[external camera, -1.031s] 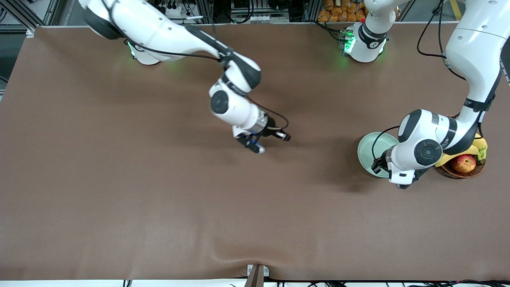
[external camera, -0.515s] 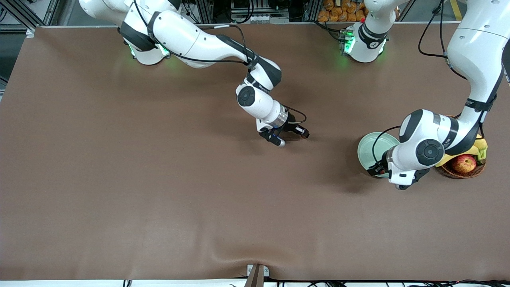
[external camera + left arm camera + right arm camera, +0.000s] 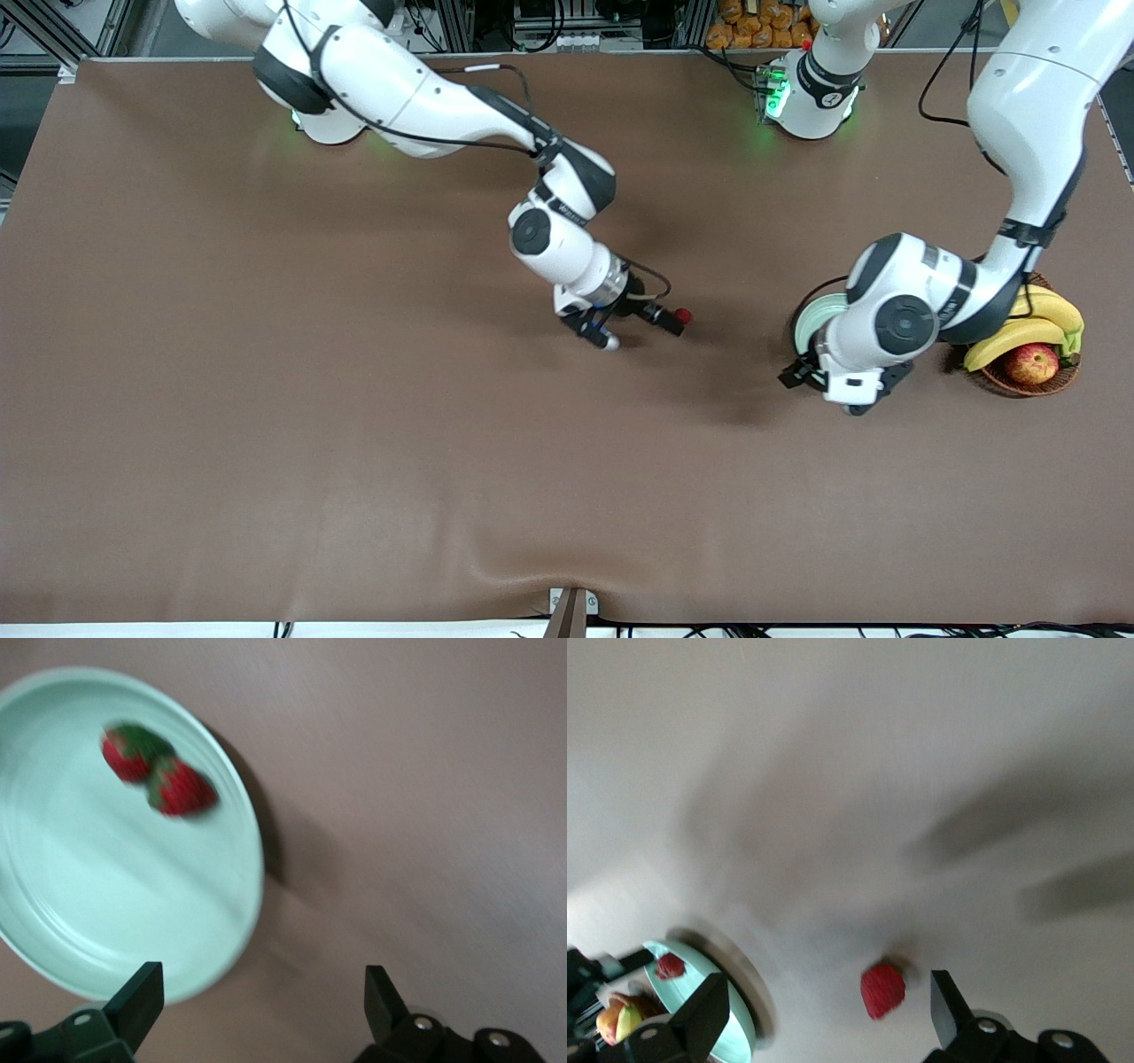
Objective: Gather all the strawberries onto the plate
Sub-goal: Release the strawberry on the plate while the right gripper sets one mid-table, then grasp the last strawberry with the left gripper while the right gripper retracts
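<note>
Two strawberries (image 3: 124,753) (image 3: 182,790) lie side by side in the pale green plate (image 3: 106,904). My left gripper (image 3: 261,997) hangs open and empty over the plate's rim and the cloth beside it. In the front view the left arm covers most of the plate (image 3: 810,312), with the left gripper (image 3: 791,376) at its edge. A third strawberry (image 3: 683,315) is on the brown cloth, apart from the plate, toward the right arm's end. My right gripper (image 3: 666,319) is open well above the cloth and clear of this strawberry (image 3: 882,989), which lies loose beyond the fingertips (image 3: 948,1005).
A wicker basket (image 3: 1010,383) holding bananas (image 3: 1028,332) and an apple (image 3: 1032,361) stands beside the plate at the left arm's end. The brown cloth (image 3: 354,425) covers the whole table.
The right gripper travelled toward the plate, opened, and its strawberry now lies loose on the cloth. The left gripper opened over the plate and slid toward the right arm's end.
</note>
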You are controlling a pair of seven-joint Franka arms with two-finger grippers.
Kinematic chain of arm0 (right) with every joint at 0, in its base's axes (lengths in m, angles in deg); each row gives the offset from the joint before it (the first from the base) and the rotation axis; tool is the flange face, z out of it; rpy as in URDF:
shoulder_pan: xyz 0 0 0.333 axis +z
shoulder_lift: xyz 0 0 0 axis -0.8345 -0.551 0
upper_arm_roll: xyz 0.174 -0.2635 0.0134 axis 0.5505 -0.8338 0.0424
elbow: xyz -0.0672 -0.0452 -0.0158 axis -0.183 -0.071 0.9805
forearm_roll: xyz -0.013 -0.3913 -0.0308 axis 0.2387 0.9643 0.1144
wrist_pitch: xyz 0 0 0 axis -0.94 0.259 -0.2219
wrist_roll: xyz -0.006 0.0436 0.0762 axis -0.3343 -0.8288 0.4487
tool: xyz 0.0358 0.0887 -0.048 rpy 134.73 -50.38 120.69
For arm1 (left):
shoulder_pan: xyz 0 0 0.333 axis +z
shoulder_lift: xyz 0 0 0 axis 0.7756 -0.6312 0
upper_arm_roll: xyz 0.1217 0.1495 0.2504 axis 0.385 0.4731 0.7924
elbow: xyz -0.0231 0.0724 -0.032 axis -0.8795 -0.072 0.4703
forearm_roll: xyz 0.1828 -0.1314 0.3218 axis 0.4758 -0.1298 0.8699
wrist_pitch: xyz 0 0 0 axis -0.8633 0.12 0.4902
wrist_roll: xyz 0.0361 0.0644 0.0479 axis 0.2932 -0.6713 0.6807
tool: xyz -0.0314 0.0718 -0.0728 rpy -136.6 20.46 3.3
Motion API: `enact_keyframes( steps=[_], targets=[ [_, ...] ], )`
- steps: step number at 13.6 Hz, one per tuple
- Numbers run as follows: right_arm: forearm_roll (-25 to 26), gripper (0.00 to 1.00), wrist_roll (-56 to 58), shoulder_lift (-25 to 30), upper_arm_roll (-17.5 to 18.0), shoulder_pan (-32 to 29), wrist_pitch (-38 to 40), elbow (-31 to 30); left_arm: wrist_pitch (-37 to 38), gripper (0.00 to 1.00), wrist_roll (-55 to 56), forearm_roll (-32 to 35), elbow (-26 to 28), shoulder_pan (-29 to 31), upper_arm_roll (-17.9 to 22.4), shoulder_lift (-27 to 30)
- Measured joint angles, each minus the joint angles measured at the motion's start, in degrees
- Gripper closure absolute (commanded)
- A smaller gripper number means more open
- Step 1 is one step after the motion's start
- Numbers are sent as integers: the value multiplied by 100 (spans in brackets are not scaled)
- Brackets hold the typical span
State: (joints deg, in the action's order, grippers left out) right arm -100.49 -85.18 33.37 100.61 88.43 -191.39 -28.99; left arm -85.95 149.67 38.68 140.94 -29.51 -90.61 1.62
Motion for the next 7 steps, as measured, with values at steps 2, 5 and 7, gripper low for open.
enact_keyframes(
  steps=[2, 5, 7],
  targets=[
    [178, 0, 15, 296, 6, -395, 782, 38, 0, 0, 722, 0, -15, -472, -10, -3],
    [309, 0, 178, 735, 10, -831, 1862, 103, 0, 0, 1532, 0, -92, -1103, -8, -37],
    [328, 0, 734, 1103, -7, -1217, 2751, 231, 0, 0, 1723, 0, -133, -1348, -2, -108]
  ],
)
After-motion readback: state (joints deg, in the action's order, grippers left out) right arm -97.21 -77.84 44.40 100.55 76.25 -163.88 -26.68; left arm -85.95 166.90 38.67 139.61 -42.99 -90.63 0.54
